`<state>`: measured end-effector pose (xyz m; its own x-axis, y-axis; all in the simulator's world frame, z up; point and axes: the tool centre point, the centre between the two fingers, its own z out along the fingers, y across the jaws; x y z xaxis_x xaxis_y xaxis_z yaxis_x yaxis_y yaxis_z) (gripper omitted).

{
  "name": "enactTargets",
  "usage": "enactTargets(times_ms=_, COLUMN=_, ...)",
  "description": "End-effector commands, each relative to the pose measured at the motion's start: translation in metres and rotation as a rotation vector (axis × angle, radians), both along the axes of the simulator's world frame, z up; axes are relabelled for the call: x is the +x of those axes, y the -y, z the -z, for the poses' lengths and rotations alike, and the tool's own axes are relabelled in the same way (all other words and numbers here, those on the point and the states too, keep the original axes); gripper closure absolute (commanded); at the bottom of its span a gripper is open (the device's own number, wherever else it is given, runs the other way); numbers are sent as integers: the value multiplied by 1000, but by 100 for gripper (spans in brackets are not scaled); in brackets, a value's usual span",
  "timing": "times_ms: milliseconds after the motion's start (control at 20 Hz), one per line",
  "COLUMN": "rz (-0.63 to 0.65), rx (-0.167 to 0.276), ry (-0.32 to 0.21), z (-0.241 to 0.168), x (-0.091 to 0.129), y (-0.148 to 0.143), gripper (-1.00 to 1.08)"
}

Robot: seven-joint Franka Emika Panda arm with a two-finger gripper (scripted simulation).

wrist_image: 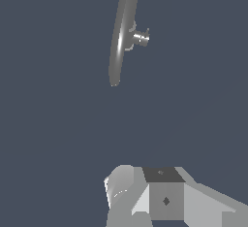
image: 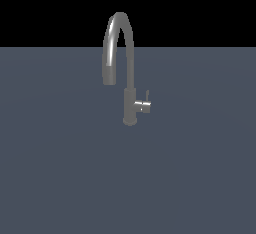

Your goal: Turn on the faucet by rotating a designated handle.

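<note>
The faucet is a tall dark grey gooseneck tap that stands upright on the flat grey surface. Its arched spout curves toward the exterior view's left. The handle is a small metal stub on the base, pointing to the exterior view's right, with a thin lever pin standing up at its tip. In the wrist view the faucet shows from above, with the handle at its side. My gripper shows only as grey finger parts at the picture's edge, well apart from the faucet. It holds nothing that I can see. No arm shows in the exterior view.
A flat slate-grey surface spreads under the faucet in all directions. Black background lies behind it.
</note>
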<state>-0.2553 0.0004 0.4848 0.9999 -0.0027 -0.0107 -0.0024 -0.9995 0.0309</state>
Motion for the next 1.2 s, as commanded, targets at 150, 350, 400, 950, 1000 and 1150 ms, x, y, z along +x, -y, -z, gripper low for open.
enactTargets(times_ms=150, rz=3, rx=3, ry=-3, z=0, x=1, y=0, gripper=108)
enactTargets(times_ms=350, rz=19, rx=18, ry=-14, z=1, x=7, y=0, gripper=108)
enactTargets(times_ms=400, rz=24, rx=23, ry=-18, z=1, x=9, y=0, gripper=108)
enactTargets(times_ms=950, rz=142, rx=136, ry=-107, z=11, x=52, y=1, gripper=108)
enactTargets(times_ms=1000, rz=158, rx=151, ry=-119, z=12, x=58, y=2, gripper=108)
enactTargets(times_ms=1150, rz=208, rx=198, ry=-156, z=18, x=76, y=4, gripper=108)
